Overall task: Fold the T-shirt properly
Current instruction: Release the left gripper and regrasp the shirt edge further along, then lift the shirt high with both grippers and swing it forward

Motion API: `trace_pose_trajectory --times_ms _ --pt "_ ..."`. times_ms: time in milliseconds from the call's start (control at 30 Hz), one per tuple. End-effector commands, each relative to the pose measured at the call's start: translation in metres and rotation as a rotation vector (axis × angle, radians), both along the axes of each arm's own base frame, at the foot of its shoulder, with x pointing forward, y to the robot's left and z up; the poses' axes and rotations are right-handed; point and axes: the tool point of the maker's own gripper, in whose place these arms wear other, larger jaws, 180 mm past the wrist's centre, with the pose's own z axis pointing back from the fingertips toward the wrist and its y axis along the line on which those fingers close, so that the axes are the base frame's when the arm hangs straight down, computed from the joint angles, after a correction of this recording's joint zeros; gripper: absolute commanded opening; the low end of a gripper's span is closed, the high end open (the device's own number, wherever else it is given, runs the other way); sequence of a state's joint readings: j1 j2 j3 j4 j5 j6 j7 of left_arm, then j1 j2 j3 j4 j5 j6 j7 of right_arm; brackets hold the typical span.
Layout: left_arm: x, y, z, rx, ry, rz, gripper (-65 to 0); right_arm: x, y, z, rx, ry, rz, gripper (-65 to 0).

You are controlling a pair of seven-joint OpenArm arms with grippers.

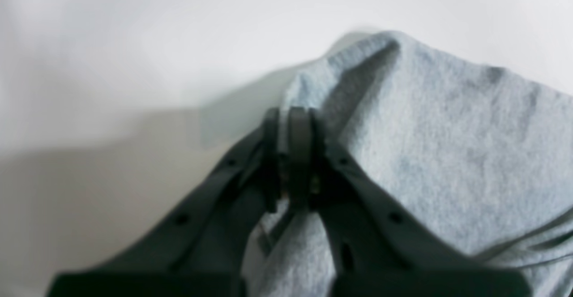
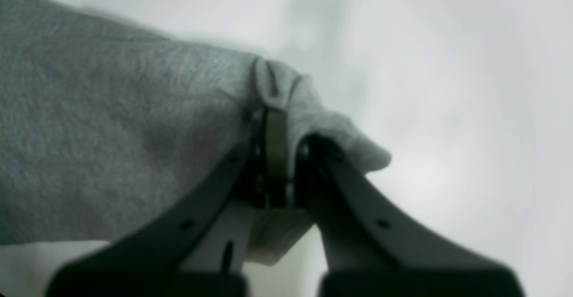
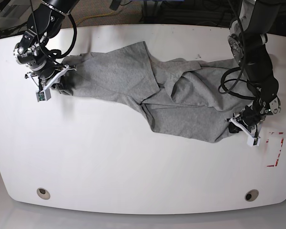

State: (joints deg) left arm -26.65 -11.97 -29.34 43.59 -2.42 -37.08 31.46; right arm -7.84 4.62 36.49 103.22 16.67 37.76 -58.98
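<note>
Base view, left side: right gripper [image 3: 62, 85] is raised above the white table [image 3: 133, 171], its jaws pinched together on one end of the T-shirt [image 3: 133, 90]. In the right wrist view the fingers [image 2: 275, 153] meet with a bunched fold of grey cloth [image 2: 112, 144] caught between them, and a small lobe of fabric pokes out past the tips. The T-shirt lies stretched and rumpled across the upper middle of the table, running from that gripper diagonally down toward the right, with overlapping creased folds at its centre. Right side: left gripper [image 3: 236, 125] is at the shirt's lower right edge, clamped closed on the hem; the left wrist view shows the fingers [image 1: 299, 153] pressed together with heather-grey fabric [image 1: 447, 153] between them. Red tape marks [image 3: 276, 150] lie just beyond it.
</note>
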Motion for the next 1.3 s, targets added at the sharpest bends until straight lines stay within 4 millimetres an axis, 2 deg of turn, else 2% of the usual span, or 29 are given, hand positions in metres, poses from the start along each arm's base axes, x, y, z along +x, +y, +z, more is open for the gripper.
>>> trace_pose_trajectory --times_ms 0,133,200,433,567,700,767,833,867,933,1000,1067,1267 --pt "0.007 0.009 0.012 0.027 -0.023 0.003 -63.9 0.009 -0.003 0.014 -0.014 -0.052 0.006 -65.0" --pt "0.013 0.014 0.029 0.064 -0.059 0.001 -64.0 0.009 -0.003 0.014 -0.015 -0.053 0.006 -65.0" --pt "0.008 0.02 0.036 0.109 -0.054 -0.006 -64.0 0.011 -0.005 0.019 -0.025 -0.066 0.009 -65.0" --pt "0.012 0.034 0.091 0.265 -0.133 -0.016 -64.0 0.043 -0.021 0.055 -0.086 -0.163 0.018 -65.0" --pt "0.02 0.029 0.121 0.342 -0.19 -0.051 -64.0 0.068 -0.028 0.084 -0.11 -0.243 0.014 -65.0" --pt "0.024 0.029 0.163 0.416 -0.287 -0.047 -64.0 0.094 -0.043 0.122 -0.161 -0.303 0.009 -65.0" --pt "0.024 0.038 0.182 0.464 -0.302 -0.036 -64.0 0.105 -0.049 0.141 -0.179 -0.329 0.001 -65.0" --pt "0.027 0.045 0.206 0.503 -0.32 -0.019 -64.0 0.118 -0.055 0.167 -0.2 -0.376 -0.009 -65.0" --pt "0.027 0.045 0.212 0.511 -0.326 -0.015 -64.0 0.122 -0.057 0.176 -0.207 -0.392 -0.013 -65.0" --pt "0.029 0.047 0.239 0.543 -0.369 0.003 -64.0 0.133 -0.064 0.206 -0.231 -0.453 -0.024 -65.0" --pt "0.03 0.048 0.261 0.567 -0.411 0.018 -64.0 0.145 -0.061 0.232 -0.254 -0.505 -0.007 -65.0" --pt "0.027 0.056 0.287 0.613 -0.443 0.044 -64.0 0.157 -0.054 0.259 -0.3 -0.551 0.034 -65.0" --pt "0.025 0.067 0.359 0.674 -0.545 0.117 -64.0 0.175 -0.044 0.344 -0.397 -0.712 0.085 -65.0"
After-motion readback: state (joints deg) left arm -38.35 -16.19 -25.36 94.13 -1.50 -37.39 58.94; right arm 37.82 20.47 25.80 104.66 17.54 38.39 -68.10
